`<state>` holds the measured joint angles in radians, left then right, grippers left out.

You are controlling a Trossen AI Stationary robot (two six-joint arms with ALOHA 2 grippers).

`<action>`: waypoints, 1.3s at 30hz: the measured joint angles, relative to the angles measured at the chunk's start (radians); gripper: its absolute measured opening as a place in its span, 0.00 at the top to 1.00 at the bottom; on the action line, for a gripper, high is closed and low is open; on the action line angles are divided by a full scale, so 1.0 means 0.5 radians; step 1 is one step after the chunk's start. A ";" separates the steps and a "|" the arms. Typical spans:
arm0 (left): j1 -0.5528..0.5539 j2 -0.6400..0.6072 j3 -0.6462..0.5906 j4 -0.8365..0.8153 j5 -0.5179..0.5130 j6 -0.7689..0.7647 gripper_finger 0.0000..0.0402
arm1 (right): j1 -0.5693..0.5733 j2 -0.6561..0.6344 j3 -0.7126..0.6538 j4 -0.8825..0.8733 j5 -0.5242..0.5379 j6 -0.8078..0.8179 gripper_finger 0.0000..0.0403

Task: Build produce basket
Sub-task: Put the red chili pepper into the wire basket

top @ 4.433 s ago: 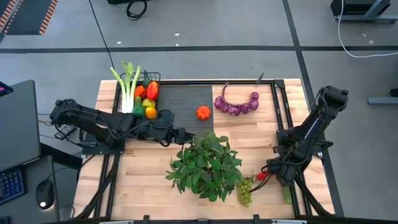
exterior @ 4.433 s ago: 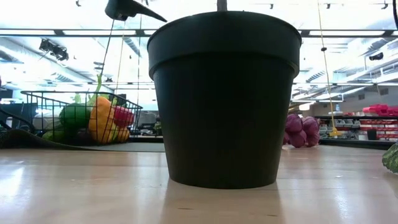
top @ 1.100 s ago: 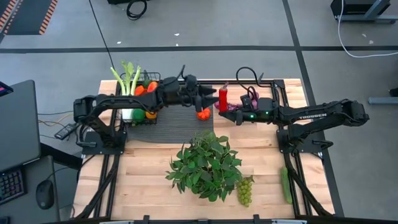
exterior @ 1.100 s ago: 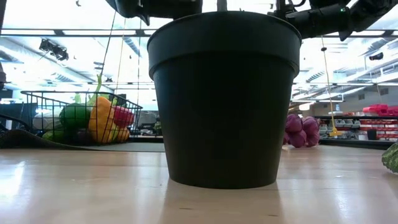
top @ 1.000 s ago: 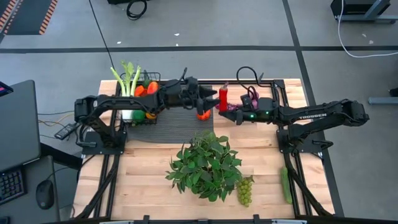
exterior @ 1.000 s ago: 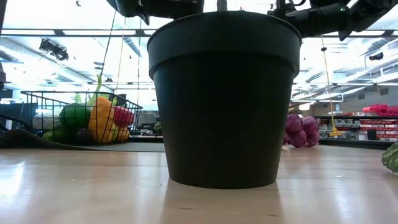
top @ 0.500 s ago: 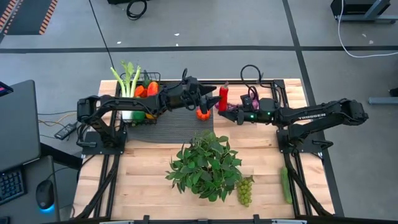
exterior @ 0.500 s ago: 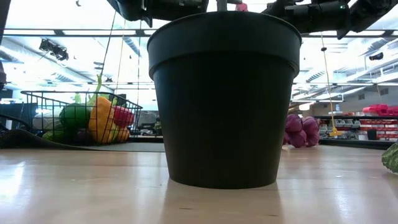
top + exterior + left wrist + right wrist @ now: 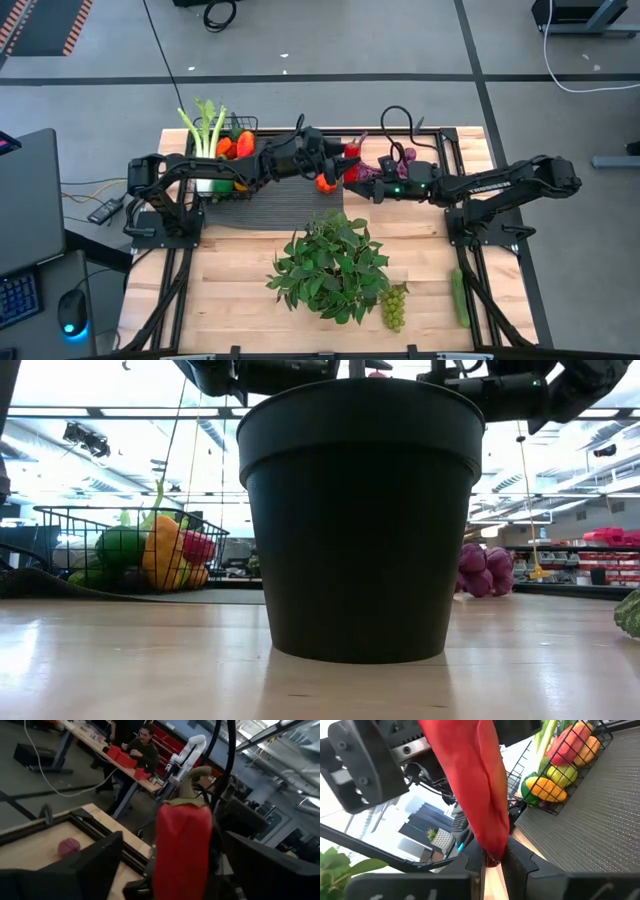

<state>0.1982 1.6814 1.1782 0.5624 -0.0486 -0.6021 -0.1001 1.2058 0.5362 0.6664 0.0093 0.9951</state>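
Already basket holds celery, peppers and lime.

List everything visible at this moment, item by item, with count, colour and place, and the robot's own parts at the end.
basket: one, black wire, far left of the table, already holding celery, peppers and other produce.
red pepper: one, red, in the air between the two hands above the mat.
orange fruit: one, orange, on the ribbed mat.
purple bulb string: one, purple, far side of the table, partly under the right arm.
leafy plant: one, green, in a black pot, near middle of the table.
green grapes: one bunch, right of the plant.
cucumber: one, green, near right edge.
people: seated at a bench beyond the table.
left hand: open around the pepper.
right hand: shut on the pepper's lower tip.
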 joint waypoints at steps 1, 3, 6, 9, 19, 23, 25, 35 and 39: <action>0.000 0.000 0.000 -0.009 0.000 -0.042 0.17 | 0.000 0.001 0.000 -0.004 0.000 0.000 0.88; 0.000 0.000 0.000 -0.051 0.002 -0.089 0.26 | 0.000 0.001 0.000 0.001 0.000 -0.001 0.88; 0.002 0.000 0.000 -0.089 0.004 -0.119 0.42 | -0.002 0.001 0.000 -0.003 0.001 -0.001 0.87; 0.000 -0.001 0.001 -0.081 0.007 -0.124 0.58 | -0.003 0.001 0.000 -0.010 -0.001 -0.003 0.85; 0.114 -0.092 0.002 -0.237 0.160 -0.131 0.78 | -0.002 0.001 0.000 -0.045 -0.002 -0.038 0.57; 0.181 -0.161 0.002 -0.379 0.221 -0.132 0.72 | -0.004 0.001 -0.001 -0.130 -0.037 -0.038 0.47; 0.222 -0.224 0.002 -0.525 0.232 -0.131 0.71 | -0.004 0.001 0.000 -0.197 -0.079 -0.038 0.44; 0.563 -0.638 0.002 -1.606 0.232 -0.034 0.73 | -0.003 0.001 -0.001 -0.307 -0.255 -0.038 0.44; 0.719 -0.789 0.002 -1.970 0.232 0.013 0.72 | -0.003 0.001 -0.001 -0.307 -0.255 -0.038 0.44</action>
<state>0.5574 1.2868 1.1793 -0.4224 0.0673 -0.5954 -0.1017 1.2060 0.5358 0.5128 -0.1180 0.9760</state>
